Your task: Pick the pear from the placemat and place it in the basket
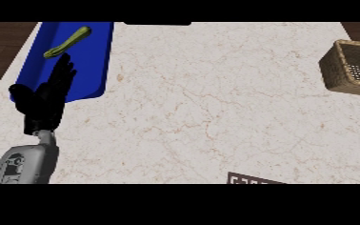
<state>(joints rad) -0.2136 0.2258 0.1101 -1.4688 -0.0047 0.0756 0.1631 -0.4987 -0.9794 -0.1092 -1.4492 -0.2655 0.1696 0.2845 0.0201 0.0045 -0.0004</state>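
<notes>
We are holding our left hand [48,95] over the blue tray, fingers [65,69] straight, just short of the zucchini [68,42].

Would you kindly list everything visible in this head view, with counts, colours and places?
Blue rectangular tray: one, blue, far left of the counter.
Long yellow-green zucchini: one, yellow-green, lying slantwise in the tray's far end.
Woven wicker basket: one, tan, right edge, partly cut off.
Marbled counter top: one, off-white with brownish veins, fills the view.
Dark flat object: one, black, far edge; cannot identify.
Patterned dark object: one, near edge, cut off.
Left hand: one, black, fingers straight, over the tray's near-left edge, on a grey forearm.
</notes>
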